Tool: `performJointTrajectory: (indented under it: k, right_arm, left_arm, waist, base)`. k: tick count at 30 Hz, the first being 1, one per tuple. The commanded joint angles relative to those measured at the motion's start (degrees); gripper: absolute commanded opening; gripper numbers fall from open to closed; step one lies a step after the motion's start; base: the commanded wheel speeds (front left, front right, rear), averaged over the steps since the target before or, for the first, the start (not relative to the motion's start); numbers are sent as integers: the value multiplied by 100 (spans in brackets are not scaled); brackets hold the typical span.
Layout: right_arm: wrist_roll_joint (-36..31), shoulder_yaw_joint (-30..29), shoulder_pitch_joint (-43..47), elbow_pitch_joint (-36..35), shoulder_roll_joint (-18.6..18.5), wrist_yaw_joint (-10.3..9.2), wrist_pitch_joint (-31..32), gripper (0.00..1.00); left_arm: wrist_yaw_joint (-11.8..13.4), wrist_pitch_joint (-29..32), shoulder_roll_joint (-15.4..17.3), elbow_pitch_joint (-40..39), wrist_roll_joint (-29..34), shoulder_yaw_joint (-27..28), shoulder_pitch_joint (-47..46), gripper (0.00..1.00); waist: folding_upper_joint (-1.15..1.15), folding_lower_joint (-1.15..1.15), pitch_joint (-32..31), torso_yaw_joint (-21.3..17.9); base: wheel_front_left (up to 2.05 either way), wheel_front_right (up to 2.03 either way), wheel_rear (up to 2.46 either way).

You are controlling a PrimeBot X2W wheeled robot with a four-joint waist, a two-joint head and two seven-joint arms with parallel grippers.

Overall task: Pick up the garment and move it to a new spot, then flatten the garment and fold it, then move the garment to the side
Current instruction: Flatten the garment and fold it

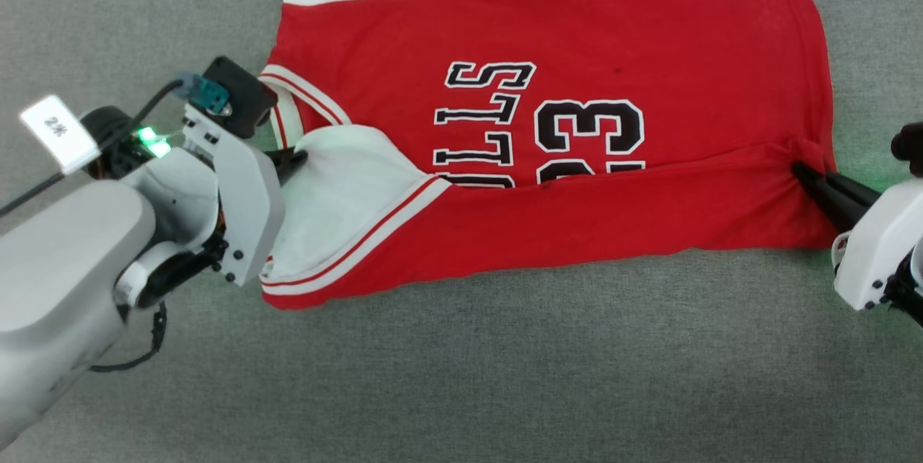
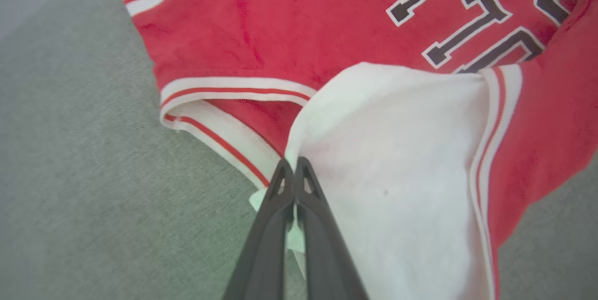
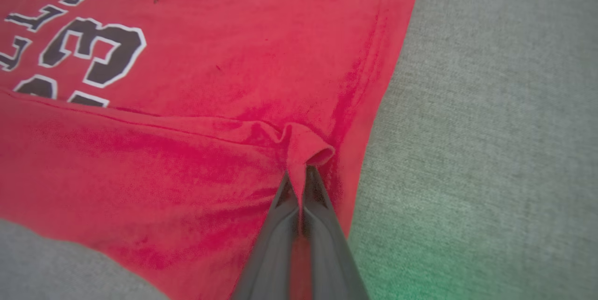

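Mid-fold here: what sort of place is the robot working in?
Likely a lab folding station, table or floor unclear: a plain grey felt-like surface, one red garment spread on it, the left gripper and right gripper each pinching its fabric.

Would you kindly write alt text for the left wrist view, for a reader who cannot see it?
The left gripper, shut, pinches the white sleeve end of the red garment, folded onto its front beside black lettering. A grey textured surface lies beneath.
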Motion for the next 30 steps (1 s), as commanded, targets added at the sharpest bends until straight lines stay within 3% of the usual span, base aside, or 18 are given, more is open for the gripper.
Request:
performJointTrajectory:
  k: [1, 9, 11, 12, 14, 15, 16, 17, 19, 20, 21, 30]
  right_arm:
    - [69, 40, -77, 104, 5, -7, 72, 0]
    - [275, 391, -359, 432, 5, -7, 361, 0]
    - [306, 445, -418, 488, 18, -7, 390, 0]
    - [329, 472, -439, 511, 30, -7, 409, 0]
    - [359, 514, -487, 565, 37, -7, 451, 0]
    - [378, 530, -507, 594, 34, -7, 471, 6]
    - [389, 547, -530, 612, 28, -7, 483, 24]
    - [401, 552, -548, 630, 23, -7, 491, 36]
    - [428, 593, -569, 643, 9, -7, 520, 51]
    - [422, 612, -596, 628, -9, -6, 485, 79]
    - [426, 608, -624, 633, -20, -6, 440, 100]
    - [389, 533, -719, 585, -29, -6, 48, 100]
  left_arm:
    - [-67, 34, -66, 138, -52, -12, -62, 0]
    - [-285, 361, -492, 965, -532, -51, 31, 0]
    - [-293, 450, -553, 1116, -626, -55, 40, 8]
    - [-284, 460, -571, 1173, -673, -30, 48, 16]
    - [-230, 452, -613, 1255, -775, 48, 32, 43]
    - [-217, 414, -623, 1264, -806, 91, 13, 64]
    - [-215, 362, -626, 1262, -829, 138, -11, 95]
    - [-183, 334, -623, 1270, -858, 174, -22, 100]
    - [-115, 298, -582, 1252, -836, 199, -47, 100]
    - [-86, 298, -561, 1228, -805, 197, -51, 100]
    - [-58, 307, -543, 1181, -790, 192, -50, 100]
    - [405, 416, -239, 519, -1203, 433, 218, 100]
  waist:
    - [0, 0, 35, -3]
    - [0, 0, 49, -22]
    - [0, 0, 35, -27]
    - [0, 0, 24, -33]
    - [0, 0, 0, -35]
    - [0, 0, -17, -32]
    - [0, 0, -38, -28]
    - [0, 0, -61, -24]
    - [0, 0, -120, -12]
    - [0, 0, -156, -3]
    - [0, 0, -190, 7]
    - [0, 0, -502, 73]
  base:
    - [0, 0, 0]
    - [0, 0, 0]
    - [0, 0, 0]
    - [0, 0, 0]
    - [0, 0, 0]
    - [0, 0, 0]
    - [0, 0, 0]
    - [0, 0, 0]
    - [0, 0, 0]
    - [0, 0, 0]
    - [0, 0, 0]
    - [0, 0, 0]
